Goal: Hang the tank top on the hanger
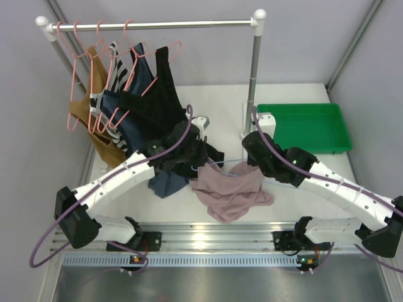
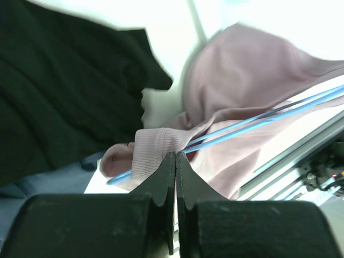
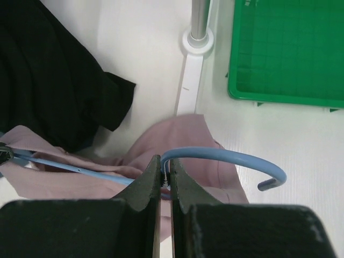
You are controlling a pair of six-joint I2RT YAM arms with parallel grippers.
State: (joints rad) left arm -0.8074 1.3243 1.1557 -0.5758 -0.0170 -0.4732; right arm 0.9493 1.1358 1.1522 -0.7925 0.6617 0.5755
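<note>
The mauve-pink tank top (image 1: pixel 232 190) lies crumpled on the white table between the arms, draped partly over the thin light-blue hanger (image 1: pixel 228 166). In the left wrist view a ribbed strap of the tank top (image 2: pixel 155 150) folds over the hanger's wire (image 2: pixel 258 120), and my left gripper (image 2: pixel 176 156) is shut on that strap's edge. My right gripper (image 3: pixel 165 174) is shut on the hanger's twisted neck, just below the curved hook (image 3: pixel 231 159), with the tank top (image 3: pixel 185 137) lying under it. From above, the left gripper (image 1: pixel 203 162) and the right gripper (image 1: pixel 247 163) face each other across the garment.
A clothes rail (image 1: pixel 151 25) at the back holds pink wire hangers (image 1: pixel 82 82), a black top (image 1: pixel 157 104) and other clothes. Navy fabric (image 1: pixel 167 184) lies left of the tank top. A green tray (image 1: pixel 305 126) sits at the right, beside the rail's post (image 3: pixel 198 21).
</note>
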